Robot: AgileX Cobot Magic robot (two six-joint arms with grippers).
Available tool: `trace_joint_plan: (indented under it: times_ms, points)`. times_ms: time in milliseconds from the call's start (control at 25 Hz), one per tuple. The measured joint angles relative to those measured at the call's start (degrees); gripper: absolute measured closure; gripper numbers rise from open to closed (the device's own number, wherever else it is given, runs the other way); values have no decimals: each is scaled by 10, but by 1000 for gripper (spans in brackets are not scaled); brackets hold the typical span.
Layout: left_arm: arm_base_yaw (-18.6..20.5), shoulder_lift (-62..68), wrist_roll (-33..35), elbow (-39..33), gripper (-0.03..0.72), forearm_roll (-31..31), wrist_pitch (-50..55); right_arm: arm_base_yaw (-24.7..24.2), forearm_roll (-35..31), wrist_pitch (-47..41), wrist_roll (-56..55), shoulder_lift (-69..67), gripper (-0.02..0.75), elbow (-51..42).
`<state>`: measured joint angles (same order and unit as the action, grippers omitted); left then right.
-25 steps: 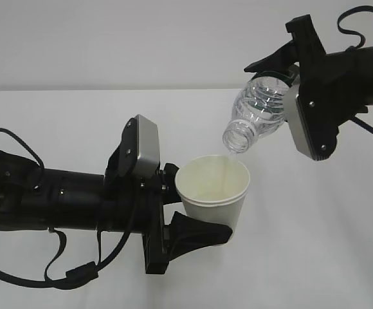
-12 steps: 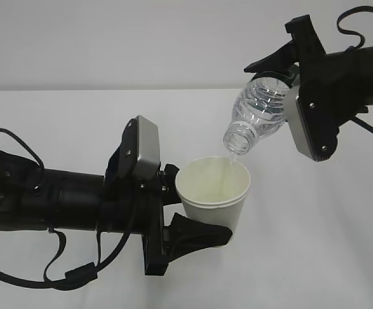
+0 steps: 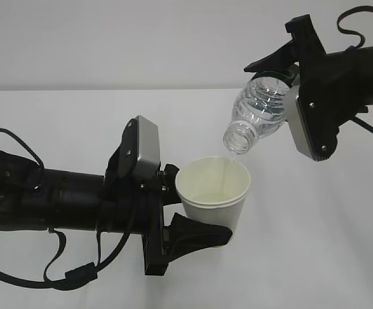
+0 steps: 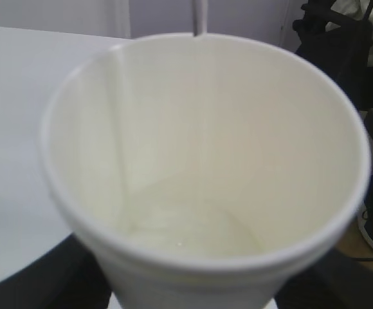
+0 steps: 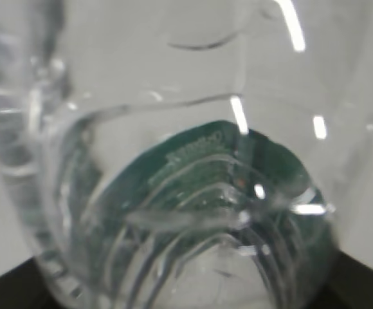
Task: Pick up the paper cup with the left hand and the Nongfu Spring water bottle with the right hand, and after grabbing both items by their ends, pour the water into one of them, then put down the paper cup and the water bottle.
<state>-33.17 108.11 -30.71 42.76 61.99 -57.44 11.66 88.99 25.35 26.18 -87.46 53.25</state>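
Exterior view shows you the relation that matters: the bottle (image 3: 258, 116) hangs in the upper right of the frame, tipped so its long axis runs down and to the left, open mouth lowest and sitting just above the far right part of the cup's (image 3: 213, 193) rim, not touching it. The right hand (image 3: 288, 84) has its fingers pinched on the bottle's base end, high on the right. The left hand (image 3: 173, 209), at centre left, has its fingers clamped round the cup's lower half, holding it upright and clear of the tabletop (image 3: 315, 244).

In the left wrist view you see a shallow pool of water (image 4: 193, 232) at the bottom of the cup. A thin stream still runs from the mouth into the cup, but the bottle looks nearly drained, so your pour seems about finished. Next you likely tip the bottle back upright by raising its mouth away to the right, then lower both straight down.
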Motion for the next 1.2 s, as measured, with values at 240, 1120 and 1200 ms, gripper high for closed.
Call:
trace_joint_plan:
  times_ms: [240,1120,1200]
  points:
    - [0,0,0,0,207,0,0,0,-2,0,0,0,246,0]
    - [0,0,0,0,207,0,0,0,-2,0,3,0,246,0]
    - [0,0,0,0,207,0,0,0,-2,0,3,0,246,0]
